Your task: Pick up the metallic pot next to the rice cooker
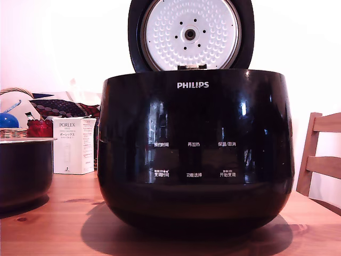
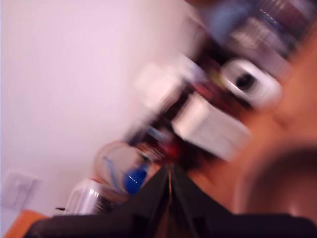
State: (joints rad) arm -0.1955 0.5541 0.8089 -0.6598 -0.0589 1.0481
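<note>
The rice cooker (image 1: 194,154), a big glossy black PHILIPS body with its lid raised to show a white dimpled plate, fills the middle of the exterior view. The metallic pot (image 1: 24,170), dark with a pale thin rim, stands on the table at that view's left edge and is cut off by the frame. The arm is absent from the exterior view. The wrist view is heavily motion-blurred. In it my gripper (image 2: 170,171) shows two dark fingers meeting in a thin line, shut on nothing. A dark round blur that is likely the pot (image 2: 282,191) lies to one side, apart from the fingers.
A white PORLEX box (image 1: 73,145) stands behind the pot, beside a red jar (image 1: 40,128) and a wicker basket (image 1: 13,132) holding a blue object. A wooden chair (image 1: 319,157) stands at the exterior view's right. Everything rests on a wooden table (image 1: 69,213).
</note>
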